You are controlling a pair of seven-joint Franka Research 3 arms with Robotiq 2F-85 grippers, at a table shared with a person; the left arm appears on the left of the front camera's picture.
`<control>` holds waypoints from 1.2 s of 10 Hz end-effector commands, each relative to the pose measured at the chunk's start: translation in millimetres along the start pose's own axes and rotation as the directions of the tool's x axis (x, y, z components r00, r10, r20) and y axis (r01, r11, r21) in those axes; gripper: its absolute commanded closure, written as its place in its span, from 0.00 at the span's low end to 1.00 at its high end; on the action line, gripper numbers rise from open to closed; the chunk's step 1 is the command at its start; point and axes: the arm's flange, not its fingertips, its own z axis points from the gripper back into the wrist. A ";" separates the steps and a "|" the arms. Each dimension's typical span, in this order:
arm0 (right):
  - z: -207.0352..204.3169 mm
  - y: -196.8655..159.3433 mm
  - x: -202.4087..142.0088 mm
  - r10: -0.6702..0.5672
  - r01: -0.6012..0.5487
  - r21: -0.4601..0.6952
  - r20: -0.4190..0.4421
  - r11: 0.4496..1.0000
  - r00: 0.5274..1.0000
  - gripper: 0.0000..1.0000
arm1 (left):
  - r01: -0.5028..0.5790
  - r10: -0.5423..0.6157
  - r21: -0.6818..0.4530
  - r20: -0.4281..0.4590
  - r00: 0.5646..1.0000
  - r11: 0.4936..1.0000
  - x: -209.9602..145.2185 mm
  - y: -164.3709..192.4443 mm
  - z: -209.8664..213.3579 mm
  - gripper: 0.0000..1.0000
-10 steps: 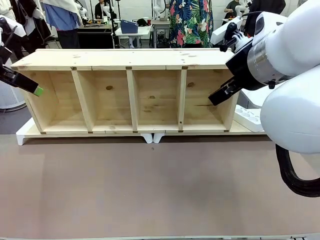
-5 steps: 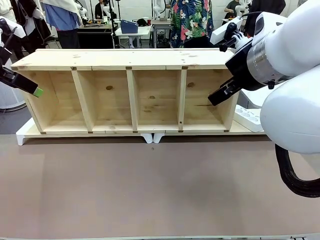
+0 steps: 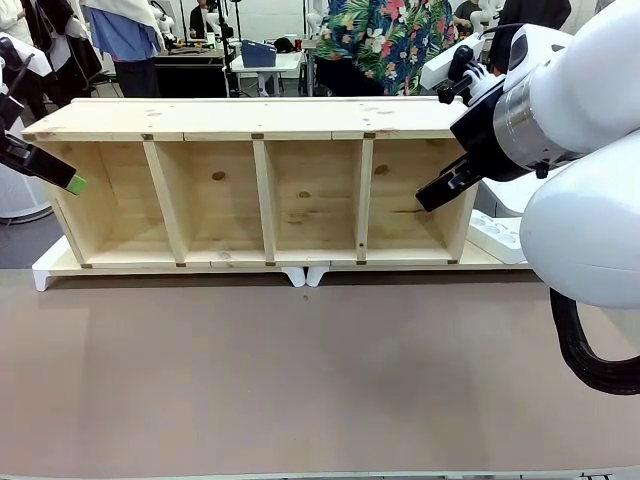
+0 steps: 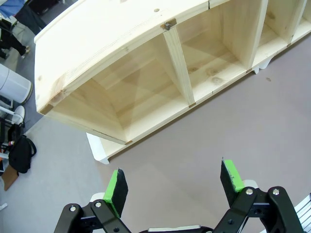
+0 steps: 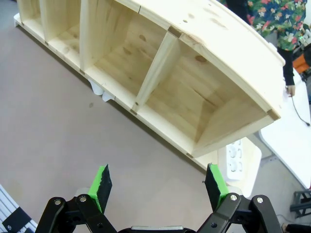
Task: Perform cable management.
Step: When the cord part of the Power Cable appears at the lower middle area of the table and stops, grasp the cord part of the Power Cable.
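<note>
Over the brown table (image 3: 300,380), I have both arms hovering. The left gripper (image 4: 174,180) has its jaws spread wide before the wooden shelf (image 4: 146,97), and the right gripper (image 5: 158,185) is spread just as wide, near the white power strip (image 5: 234,158). Beyond the shelf's end, a thin dark cord (image 5: 297,108) — possibly the cable, I cannot tell — trails from a person's hand (image 5: 290,90) across a white surface (image 5: 286,141).

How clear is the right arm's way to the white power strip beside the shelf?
Probably yes, it can get there. The right gripper hangs open, and the power strip lies uncovered just past the end of the shelf with nothing between them. The shelf's end wall stands close beside it, so the approach may be tight.
</note>
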 end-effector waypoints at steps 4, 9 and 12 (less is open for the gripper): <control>0.4 -0.8 -0.1 0.005 -0.005 -0.004 0.000 1.000 1.000 0.00 | 0.000 0.000 0.003 0.007 1.000 1.000 0.6 -0.5 1.2 0.00; 0.4 -0.8 -0.1 0.005 -0.005 -0.004 0.000 1.000 1.000 0.00 | 0.000 0.000 0.003 0.007 1.000 1.000 0.6 -0.5 1.2 0.00; 0.4 -0.8 -0.1 0.005 -0.005 -0.004 0.000 1.000 1.000 0.00 | 0.000 0.000 0.003 0.007 1.000 1.000 0.6 -0.5 1.2 0.00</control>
